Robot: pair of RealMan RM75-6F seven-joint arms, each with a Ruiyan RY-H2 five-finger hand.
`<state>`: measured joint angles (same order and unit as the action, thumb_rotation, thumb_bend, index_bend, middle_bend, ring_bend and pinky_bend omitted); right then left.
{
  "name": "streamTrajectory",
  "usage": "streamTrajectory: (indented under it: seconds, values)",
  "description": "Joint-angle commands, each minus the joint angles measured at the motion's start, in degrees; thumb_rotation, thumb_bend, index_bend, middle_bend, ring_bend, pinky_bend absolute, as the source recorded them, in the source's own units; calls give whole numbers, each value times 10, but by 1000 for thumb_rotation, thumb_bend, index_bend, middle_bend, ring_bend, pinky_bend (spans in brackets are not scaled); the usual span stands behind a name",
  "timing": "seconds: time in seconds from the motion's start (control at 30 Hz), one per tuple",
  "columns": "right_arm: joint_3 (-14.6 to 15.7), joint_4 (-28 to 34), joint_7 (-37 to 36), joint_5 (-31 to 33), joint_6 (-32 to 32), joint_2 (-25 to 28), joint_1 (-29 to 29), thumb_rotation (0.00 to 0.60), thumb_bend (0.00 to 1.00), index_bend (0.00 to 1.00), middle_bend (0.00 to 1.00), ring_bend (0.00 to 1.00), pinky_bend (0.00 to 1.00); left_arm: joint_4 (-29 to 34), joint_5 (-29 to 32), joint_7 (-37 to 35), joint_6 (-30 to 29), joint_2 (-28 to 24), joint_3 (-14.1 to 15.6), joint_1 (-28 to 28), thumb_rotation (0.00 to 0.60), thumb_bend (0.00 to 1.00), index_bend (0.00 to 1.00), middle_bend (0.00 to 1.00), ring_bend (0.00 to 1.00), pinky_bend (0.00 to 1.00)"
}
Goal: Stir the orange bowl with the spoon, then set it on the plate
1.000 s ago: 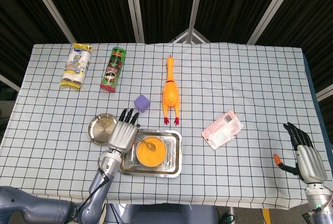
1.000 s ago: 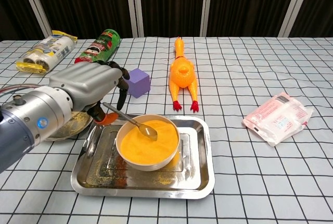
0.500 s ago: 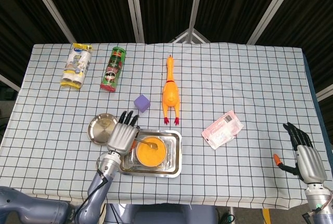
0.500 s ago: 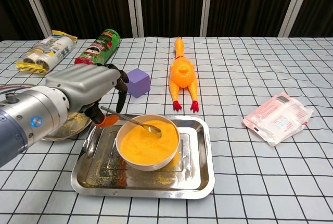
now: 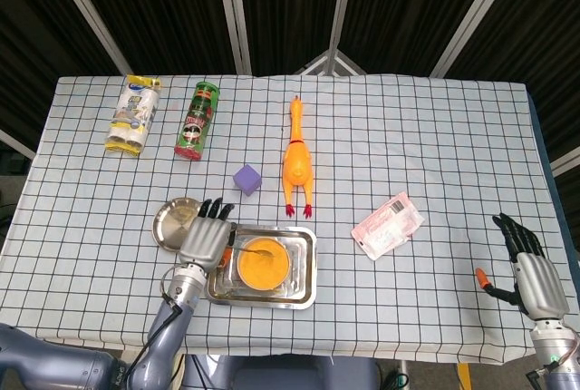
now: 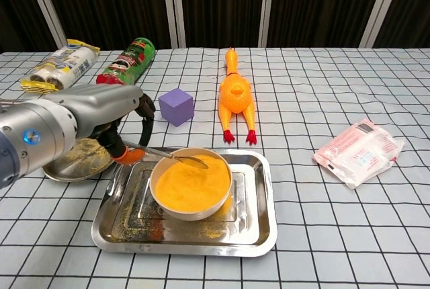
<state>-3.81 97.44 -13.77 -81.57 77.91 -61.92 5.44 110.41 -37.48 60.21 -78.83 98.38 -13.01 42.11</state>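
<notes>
While the left hand [image 6: 101, 117] pinches the handle of the slim metal spoon [image 6: 168, 157], the spoon's bowl sits well inside the round orange bowl [image 6: 191, 183], level with the surface of the orange contents. That bowl stands inside the shallow rectangular steel tray [image 6: 259, 225] near the front of the checked tablecloth. From where I stand the stirring looks finished or nearly so, since the spoon is angled toward the round metal plate [image 6: 74, 162], which lies just beside the tray on its left, partly under the hand. Next, I judge, the spoon needs lifting clear of the rim, carrying across the tray's edge and laying flat on the plate before the grip is loosened; a tilted spoon could drip or catch the rim and nudge the bowl. The right hand [image 5: 528, 268] hangs well apart at the table's right edge, fingers spread, holding nothing.
</notes>
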Motion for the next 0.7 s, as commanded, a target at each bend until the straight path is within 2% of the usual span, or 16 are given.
streamTrajectory:
  seconds: [0.03, 0.3, 0.57, 0.7]
  values:
    - [0, 0, 1, 0, 0, 0, 0, 600, 404, 0, 0, 0, 0, 16, 24, 2, -4, -9, -10, 4, 600, 599, 576, 119, 0, 0]
    - [0, 0, 1, 0, 0, 0, 0, 600, 404, 0, 0, 0, 0, 48, 80, 2, -15, -21, -24, 13, 600, 599, 576, 115, 0, 0]
    - [0, -1, 2, -1, 1, -1, 0, 600, 405, 0, 0, 0, 0, 90, 195, -6, -35, -36, -71, 27, 600, 599, 576, 113, 0, 0]
    - [0, -1, 1, -1, 1, -1, 0, 600, 404, 0, 0, 0, 0, 96, 230, -9, -47, -40, -87, 36, 600, 599, 571, 105, 0, 0]
